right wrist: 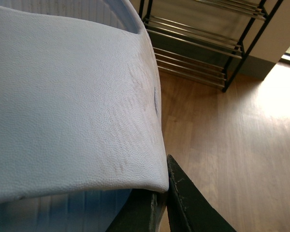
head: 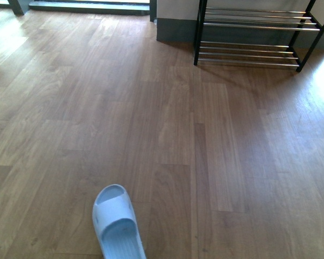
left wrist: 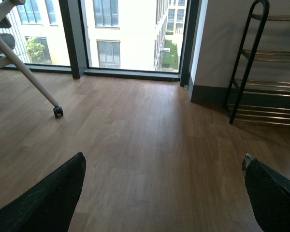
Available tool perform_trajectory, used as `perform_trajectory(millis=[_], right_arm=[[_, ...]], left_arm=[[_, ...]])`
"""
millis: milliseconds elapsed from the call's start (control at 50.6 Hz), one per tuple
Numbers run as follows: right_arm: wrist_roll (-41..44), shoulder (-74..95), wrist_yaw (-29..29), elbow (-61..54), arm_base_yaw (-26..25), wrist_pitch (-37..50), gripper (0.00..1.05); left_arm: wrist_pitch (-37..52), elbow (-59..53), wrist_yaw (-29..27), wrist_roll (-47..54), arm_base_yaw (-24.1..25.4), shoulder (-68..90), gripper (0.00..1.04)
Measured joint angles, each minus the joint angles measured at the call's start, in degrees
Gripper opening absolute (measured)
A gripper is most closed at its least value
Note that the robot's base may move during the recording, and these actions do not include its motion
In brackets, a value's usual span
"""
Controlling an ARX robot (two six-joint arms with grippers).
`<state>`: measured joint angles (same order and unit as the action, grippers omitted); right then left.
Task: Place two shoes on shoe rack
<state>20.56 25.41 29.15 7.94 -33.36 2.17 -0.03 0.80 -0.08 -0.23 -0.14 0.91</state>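
Observation:
The grey knit sneakers are out of view in every frame. The black shoe rack (head: 248, 54) with chrome bars stands against the far wall at the right; it also shows in the left wrist view (left wrist: 242, 72) and the right wrist view (right wrist: 193, 48). My right gripper (right wrist: 165, 193) is shut on the strap edge of a pale blue slide slipper (right wrist: 72, 106), which fills most of that view. A pale blue slipper (head: 117, 224) shows at the bottom of the front view; no arm shows there. My left gripper (left wrist: 163, 159) is open and empty above bare wooden floor.
A white office chair leg with a black caster (left wrist: 58, 111) stands on the floor at the left, near a floor-length window (left wrist: 130, 34). A grey skirting board (head: 175, 32) runs along the wall beside the rack. Wooden floor lies between me and the rack.

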Motion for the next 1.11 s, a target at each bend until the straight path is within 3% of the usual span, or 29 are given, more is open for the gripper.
perform_trajectory(millis=[592,632,652,691,790,889,1106], right_arm=[[-0.02,-0.02,0.00,0.00,0.02,0.00,0.02],[-0.02,0.00,-0.04,0.00,0.02,0.00,0.02],[-0.02,0.00,-0.15,0.00,0.02,0.00,0.02],[-0.02,0.00,-0.15,0.00,0.02,0.00,0.02],[-0.02,0.00,-0.17,0.00,0.02,0.00,0.02],[-0.02,0.00,-0.15,0.00,0.02,0.00,0.02],[-0.02,-0.02,-0.15,0.00,0.02,0.00,0.02]], left_arm=[[0.00,0.00,-0.11,-0.04,0.00,0.00,0.95],[-4.31,1.49,-5.03,-2.91,-1.29,1.70,0.95],[-9.99,3.58,-9.29,-6.21,-2.86,4.44,0.95],[-16.22,6.14,-11.74,-11.37,-3.43,8.92,0.95],[-20.85,8.13,-1.40,-27.50,-0.94,18.62,0.95],[-15.02,9.11,1.46,-36.85,-0.96,30.58,0.95],[-0.42,18.45,-5.66,-37.90,-7.93,69.85,0.95]])
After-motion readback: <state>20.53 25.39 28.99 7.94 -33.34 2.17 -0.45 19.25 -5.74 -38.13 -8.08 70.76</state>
